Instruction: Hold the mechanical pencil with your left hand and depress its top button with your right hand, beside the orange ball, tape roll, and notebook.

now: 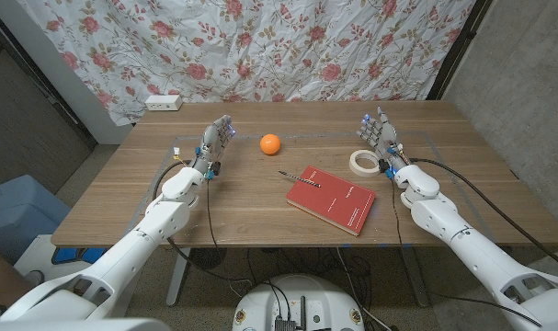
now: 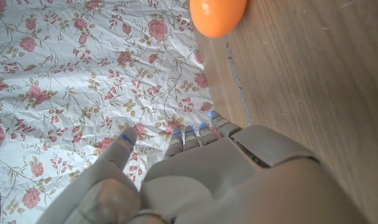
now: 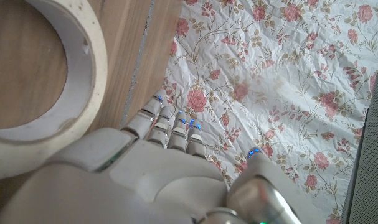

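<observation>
Your left hand (image 1: 217, 141) and right hand (image 1: 381, 136) both stand upright with fingers spread, holding nothing. Between them the mechanical pencil (image 1: 300, 177) lies partly on the red notebook (image 1: 332, 199), its long axis running from one hand toward the other. It sits inboard of your left hand, nearer to you than the orange ball (image 1: 270, 143), at about equal reach for both hands.

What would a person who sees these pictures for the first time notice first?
Probably the orange ball, bright against the wooden table near its far middle. Next comes the red notebook at the centre, with the mechanical pencil lying across its far left corner. The left hand and right hand wait open at either side, the tape roll beside the right one.
</observation>
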